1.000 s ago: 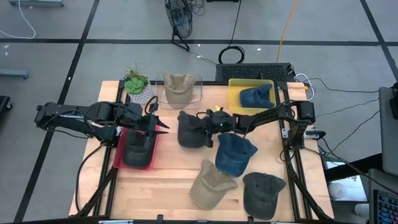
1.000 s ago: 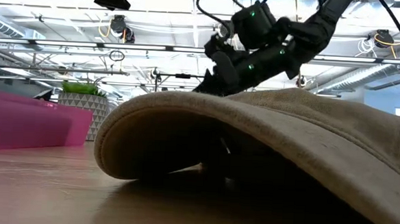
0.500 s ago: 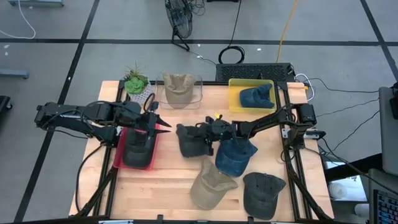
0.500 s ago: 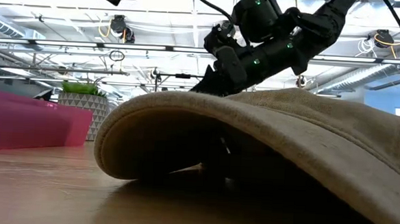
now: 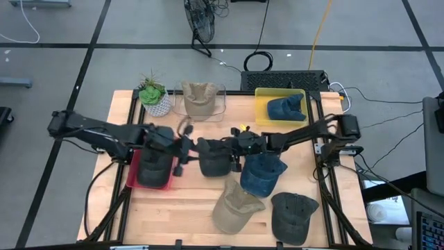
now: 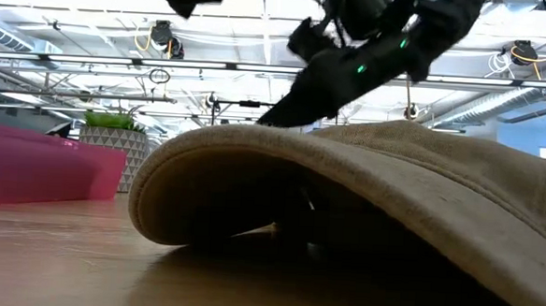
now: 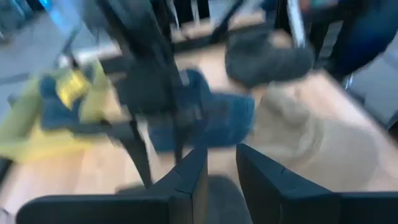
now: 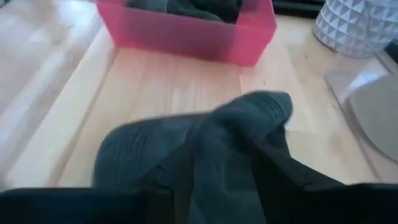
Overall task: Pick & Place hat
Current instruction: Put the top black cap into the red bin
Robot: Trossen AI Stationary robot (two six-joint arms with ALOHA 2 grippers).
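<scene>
Seven soft fabric caps: four loose on wooden table (image 5: pixel 187 208), three in bins. Three plastic bins: pink (image 5: pixel 132 182), clear (image 5: pixel 223 104), yellow (image 5: pixel 260 114). One potted succulent (image 5: pixel 152 97) at far left corner.

Dark grey crumpled cotton cap (image 5: pixel 211 156) near table centre, just beside pink bin, domed, brim folded. Right gripper (image 5: pixel 232 154) at this cap; whether jaws grip it cannot tell. Left gripper (image 5: pixel 182 151) between pink bin and cap, fingers (image 7: pixel 186 180) narrowly parted, holding nothing visible.

Tan cap (image 5: pixel 236 205), blue denim cap (image 5: pixel 262 172), charcoal cap (image 5: pixel 293 215) toward near right corner.
</scene>
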